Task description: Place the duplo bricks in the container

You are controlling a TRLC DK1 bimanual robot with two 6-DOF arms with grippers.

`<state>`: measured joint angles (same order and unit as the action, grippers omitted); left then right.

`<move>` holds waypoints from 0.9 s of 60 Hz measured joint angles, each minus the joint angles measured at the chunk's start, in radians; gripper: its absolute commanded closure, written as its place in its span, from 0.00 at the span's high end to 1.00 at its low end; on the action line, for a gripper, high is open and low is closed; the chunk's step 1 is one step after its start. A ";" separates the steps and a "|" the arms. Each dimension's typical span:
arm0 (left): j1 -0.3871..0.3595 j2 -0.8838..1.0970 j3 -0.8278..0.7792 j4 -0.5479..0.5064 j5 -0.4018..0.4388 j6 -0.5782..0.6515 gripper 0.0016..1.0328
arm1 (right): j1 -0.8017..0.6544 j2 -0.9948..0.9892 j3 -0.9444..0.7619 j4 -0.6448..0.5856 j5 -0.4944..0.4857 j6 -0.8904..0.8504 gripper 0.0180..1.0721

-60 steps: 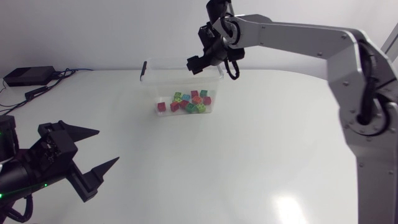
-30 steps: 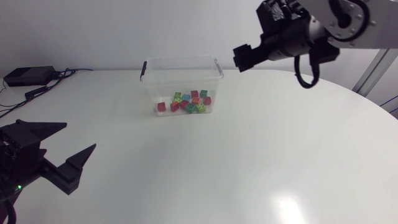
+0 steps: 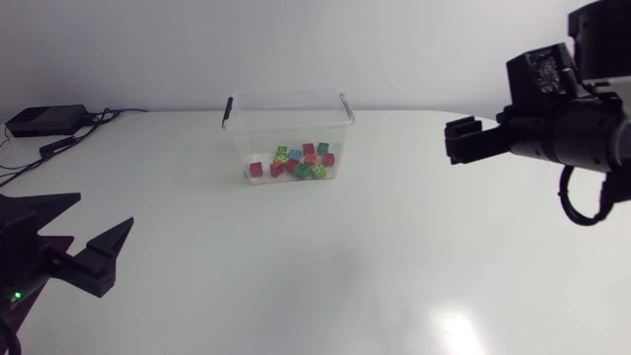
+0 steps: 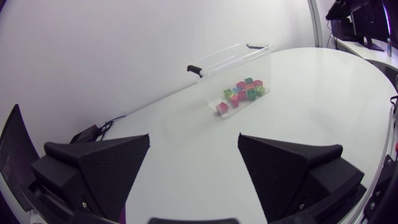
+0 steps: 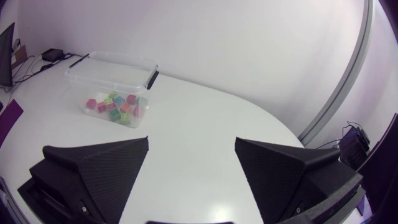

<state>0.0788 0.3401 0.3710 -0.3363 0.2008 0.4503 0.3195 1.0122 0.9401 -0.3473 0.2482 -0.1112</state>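
Note:
A clear plastic container (image 3: 286,123) with black handle clips stands at the back middle of the white table. Several red, green, blue and orange duplo bricks (image 3: 296,164) lie on its floor. My left gripper (image 3: 104,212) is at the table's near left corner, open and holding nothing, far from the box. My right gripper (image 3: 459,140) hovers at the right, well away from the box, open and bare. Far ahead of the open left gripper (image 4: 194,138) are the container (image 4: 233,65) and bricks (image 4: 241,93). Beyond the open right gripper (image 5: 191,142) I see the container (image 5: 112,73) and bricks (image 5: 115,106).
A black box with cables (image 3: 44,120) lies at the table's back left corner, also seen as a black box (image 4: 86,134) in the left wrist view. The white tabletop (image 3: 325,266) stretches between the two grippers.
My right arm has swung from above the container's rim out to the right and higher. My left gripper has drawn back toward the near left corner.

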 measured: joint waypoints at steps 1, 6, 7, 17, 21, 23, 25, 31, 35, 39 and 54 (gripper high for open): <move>0.000 -0.001 -0.002 0.000 0.000 0.000 0.96 | 0.000 -0.016 -0.009 0.005 0.003 -0.001 0.96; 0.000 -0.007 -0.020 0.014 0.000 0.000 0.96 | -0.006 -0.083 -0.064 0.044 0.023 -0.004 0.96; 0.000 -0.008 -0.024 0.021 -0.002 0.000 0.96 | -0.006 -0.092 -0.073 0.046 0.026 -0.005 0.96; 0.000 -0.060 -0.076 0.060 -0.008 0.000 0.96 | -0.026 -0.187 -0.181 0.079 0.041 -0.009 0.96; 0.000 -0.092 -0.088 0.068 -0.019 0.000 0.96 | -0.037 -0.229 -0.214 0.090 0.043 -0.011 0.96; 0.000 -0.104 -0.093 0.076 -0.022 0.000 0.96 | -0.041 -0.244 -0.223 0.090 0.051 -0.013 0.96; 0.001 -0.114 -0.098 0.085 -0.022 -0.003 0.96 | -0.045 -0.257 -0.229 0.090 0.067 -0.015 0.96; 0.008 -0.154 -0.116 0.098 -0.023 -0.024 0.96 | -0.052 -0.290 -0.248 0.093 0.100 -0.017 0.96; 0.021 -0.194 -0.129 0.098 -0.023 -0.047 0.96 | -0.056 -0.327 -0.276 0.094 0.114 -0.020 0.96; 0.034 -0.238 -0.140 0.098 -0.023 -0.069 0.96 | -0.065 -0.362 -0.303 0.095 0.125 -0.024 0.96; 0.045 -0.304 -0.176 0.139 -0.030 -0.124 0.96 | -0.122 -0.521 -0.438 0.171 0.118 -0.047 0.96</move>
<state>0.1242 0.0360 0.1951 -0.1970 0.1707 0.3267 0.1978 0.4915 0.5018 -0.1761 0.3664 -0.1577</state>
